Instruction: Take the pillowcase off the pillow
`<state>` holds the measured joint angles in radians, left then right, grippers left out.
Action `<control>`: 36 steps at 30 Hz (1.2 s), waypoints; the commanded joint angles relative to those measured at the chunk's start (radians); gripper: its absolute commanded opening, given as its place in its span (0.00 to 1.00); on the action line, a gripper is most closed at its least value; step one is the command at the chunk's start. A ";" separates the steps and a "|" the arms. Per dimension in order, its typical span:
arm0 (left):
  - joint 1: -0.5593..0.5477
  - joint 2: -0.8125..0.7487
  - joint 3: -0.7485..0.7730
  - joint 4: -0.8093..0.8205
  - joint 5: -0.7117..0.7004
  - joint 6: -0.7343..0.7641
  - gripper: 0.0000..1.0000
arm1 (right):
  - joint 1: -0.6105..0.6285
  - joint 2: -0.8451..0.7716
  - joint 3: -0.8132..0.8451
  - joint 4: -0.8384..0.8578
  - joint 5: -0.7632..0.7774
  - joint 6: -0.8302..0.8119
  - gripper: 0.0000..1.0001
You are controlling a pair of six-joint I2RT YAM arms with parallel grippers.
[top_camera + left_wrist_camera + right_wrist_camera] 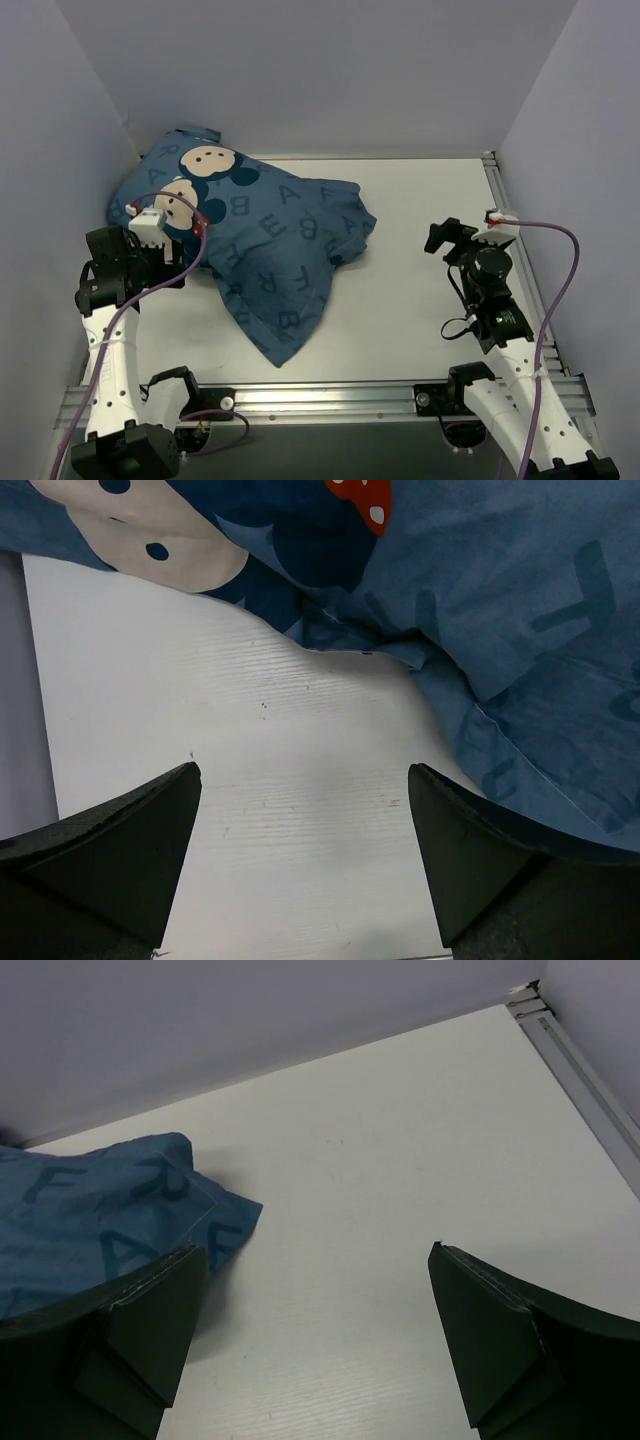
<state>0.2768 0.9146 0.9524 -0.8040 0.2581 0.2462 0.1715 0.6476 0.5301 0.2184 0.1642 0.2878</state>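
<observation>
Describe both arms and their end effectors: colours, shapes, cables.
The left arm and right arm have white links, black joints, and each trails a purple cable. A white block with red marks sits near each wrist. The left end effector and right end effector have black, wedge-shaped fingers.

2 arms, same build. Left arm (105,365): white tube links, black joint housings, black base (125,450). Right arm (530,400): same white links and black joints. Left purple cable (168,195) loops off the left wrist and runs down the arm. Right purple cable (577,255) does the same on the right. Small white block (150,222) on left wrist. White block with red mark (503,220) on right wrist. Left gripper (303,770): matte black wedge fingers (110,850). Right gripper (318,1250): dark wedge fingers (500,1340), bevelled edges.
</observation>
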 commanded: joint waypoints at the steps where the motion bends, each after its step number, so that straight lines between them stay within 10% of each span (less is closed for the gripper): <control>1: 0.007 -0.020 0.031 0.031 -0.005 -0.018 0.94 | 0.000 0.043 0.091 0.012 -0.113 -0.007 1.00; 6: 0.010 -0.020 0.028 0.019 0.050 0.019 0.94 | 0.042 0.275 0.287 -0.022 -0.439 0.063 0.94; 19: 0.021 -0.016 0.045 0.003 0.012 0.076 0.94 | 0.836 0.866 0.754 -0.350 0.084 -0.090 1.00; 29: 0.024 -0.013 0.054 -0.003 -0.002 0.080 0.94 | 0.821 1.343 1.128 -0.573 0.211 -0.065 1.00; 32: 0.027 -0.017 0.054 -0.004 -0.011 0.084 0.94 | 0.807 1.413 1.156 -0.608 0.190 -0.065 0.78; 33: 0.025 -0.016 0.055 -0.004 -0.013 0.085 0.94 | 0.807 1.408 1.165 -0.620 0.175 -0.068 0.46; 36: 0.025 -0.014 0.063 -0.011 -0.025 0.085 0.94 | 0.826 1.327 1.180 -0.622 0.100 -0.105 0.00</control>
<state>0.2920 0.9119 0.9638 -0.8143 0.2493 0.3225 0.9936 2.0487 1.6653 -0.3168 0.3031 0.1967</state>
